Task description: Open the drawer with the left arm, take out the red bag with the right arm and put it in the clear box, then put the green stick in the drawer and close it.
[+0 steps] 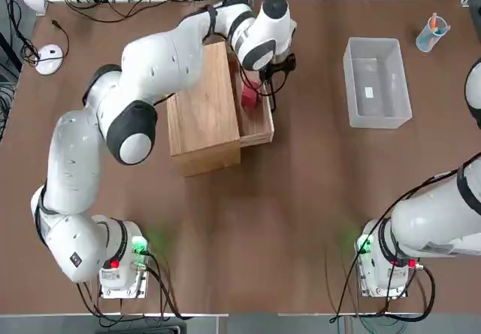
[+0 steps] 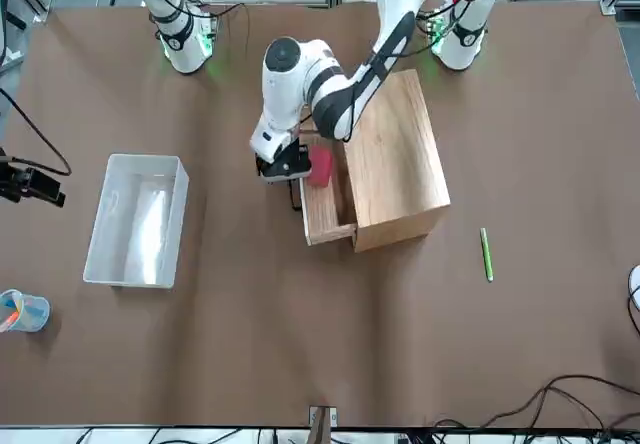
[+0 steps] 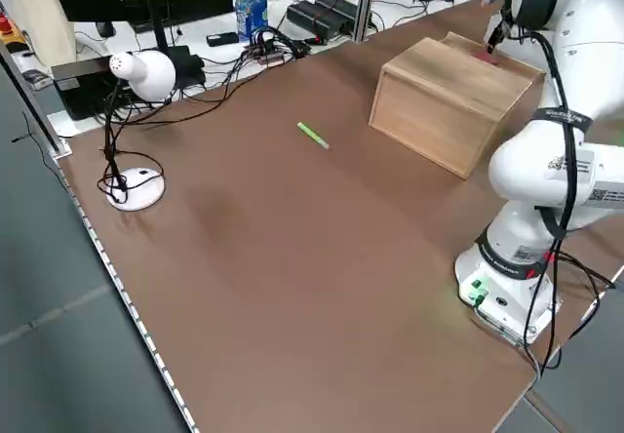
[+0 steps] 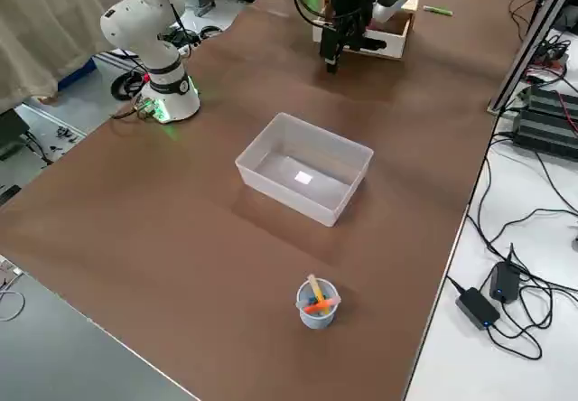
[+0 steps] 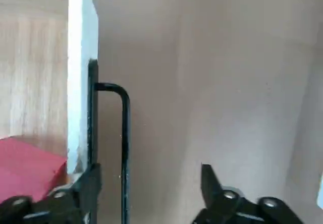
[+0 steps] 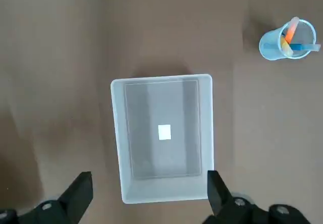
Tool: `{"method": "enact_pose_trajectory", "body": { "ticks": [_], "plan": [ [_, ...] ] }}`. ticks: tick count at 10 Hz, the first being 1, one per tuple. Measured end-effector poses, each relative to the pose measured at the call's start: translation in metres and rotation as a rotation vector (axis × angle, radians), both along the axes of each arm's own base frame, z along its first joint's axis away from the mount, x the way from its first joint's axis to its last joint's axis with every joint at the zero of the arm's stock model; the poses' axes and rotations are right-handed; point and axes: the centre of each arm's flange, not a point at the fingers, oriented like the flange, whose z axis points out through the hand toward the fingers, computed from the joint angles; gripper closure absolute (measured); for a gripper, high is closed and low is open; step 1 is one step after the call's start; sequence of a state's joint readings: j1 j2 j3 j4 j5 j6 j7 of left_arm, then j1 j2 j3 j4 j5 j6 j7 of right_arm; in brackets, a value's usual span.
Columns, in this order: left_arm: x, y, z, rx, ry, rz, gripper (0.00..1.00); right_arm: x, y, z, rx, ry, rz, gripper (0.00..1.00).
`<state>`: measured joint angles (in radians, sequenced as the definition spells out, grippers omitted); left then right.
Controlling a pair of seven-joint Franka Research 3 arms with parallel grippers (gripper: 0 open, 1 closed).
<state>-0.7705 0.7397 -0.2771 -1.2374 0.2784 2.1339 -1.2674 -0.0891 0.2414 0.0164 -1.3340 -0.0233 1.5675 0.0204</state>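
While the left hand (image 5: 146,183) stands wide astride the thin black bar handle (image 5: 124,148) of the pulled-out light-wood drawer (image 1: 258,119), the small red bag (image 1: 249,95) lies inside, just beside it.

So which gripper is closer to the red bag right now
The left. The left gripper is open at the pulled-out drawer, astride its handle, right beside the red bag. The right gripper is open above the clear box, well away.
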Motion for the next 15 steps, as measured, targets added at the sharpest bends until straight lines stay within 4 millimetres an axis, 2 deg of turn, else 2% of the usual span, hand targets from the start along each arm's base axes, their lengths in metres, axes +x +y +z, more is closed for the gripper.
{"method": "enact_pose_trajectory", "body": {
  "ticks": [1,4,6,9,10,11,13,14,15],
  "plan": [
    [-0.004,0.007,0.015,0.051,0.018,0.005,0.0,0.0,0.0,0.0,0.0,0.0,0.0,0.0],
    [-0.008,0.042,0.061,0.206,0.065,0.048,0.0,0.0,0.001,0.0,0.0,-0.003,0.002,0.0],
    [0.015,0.08,0.092,0.225,0.058,0.066,0.0,0.001,0.003,0.001,-0.001,-0.012,0.005,0.0],
    [0.038,0.144,0.103,0.236,0.049,0.044,0.0,0.002,0.007,0.002,0.0,-0.016,0.013,0.0],
    [0.049,0.174,0.107,0.217,0.043,0.039,0.0,0.003,0.013,0.002,0.007,-0.018,0.021,0.0],
    [0.062,0.213,0.109,0.198,0.03,0.039,0.0,0.003,0.028,0.002,0.015,-0.018,0.048,0.0],
    [0.085,0.309,0.11,0.183,0.02,0.018,0.0,0.003,0.082,0.001,0.018,-0.015,0.133,0.0],
    [0.093,0.361,0.108,0.182,0.036,0.009,0.0,0.002,0.099,0.001,0.02,-0.013,0.156,0.0],
    [0.1,0.408,0.107,0.175,0.051,0.002,0.0,0.001,0.106,-0.001,0.039,-0.009,0.15,0.0]
  ]
}}
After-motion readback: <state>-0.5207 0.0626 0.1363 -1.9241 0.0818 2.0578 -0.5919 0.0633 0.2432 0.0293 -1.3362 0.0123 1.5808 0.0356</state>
